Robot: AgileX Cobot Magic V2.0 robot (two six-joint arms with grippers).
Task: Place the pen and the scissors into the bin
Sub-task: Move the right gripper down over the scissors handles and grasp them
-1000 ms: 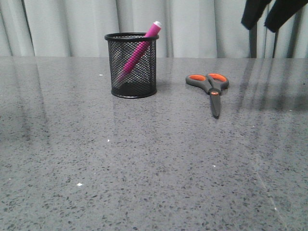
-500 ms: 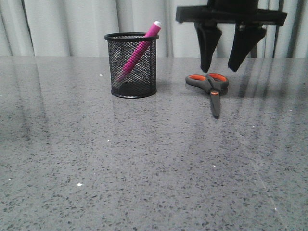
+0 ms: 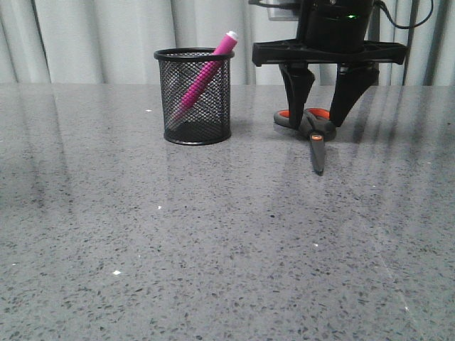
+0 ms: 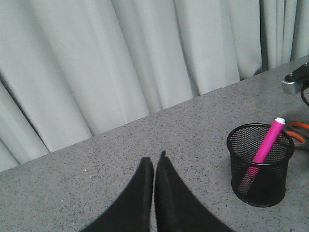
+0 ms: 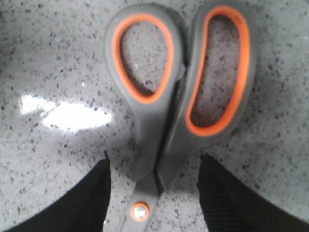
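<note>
right gripper point(image 3: 317, 121): spread, straddling scissors point(image 3: 311, 131) | left gripper point(image 4: 154, 166): clenched, empty | pen point(image 3: 205, 76): in bin point(image 3: 195, 96), tilted toward 1 o'clock

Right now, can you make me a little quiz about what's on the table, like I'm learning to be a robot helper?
1. True or false: the pen is already standing in the bin.
2. Where do the scissors lie? A) flat on the table B) inside the bin C) lifted in the air
3. Fill in: the right gripper has its jaws ____ on either side of the scissors' handles.

Key
1. True; it leans against the rim.
2. A
3. Open. The left gripper, away from the scissors, has its jaws shut.
</note>
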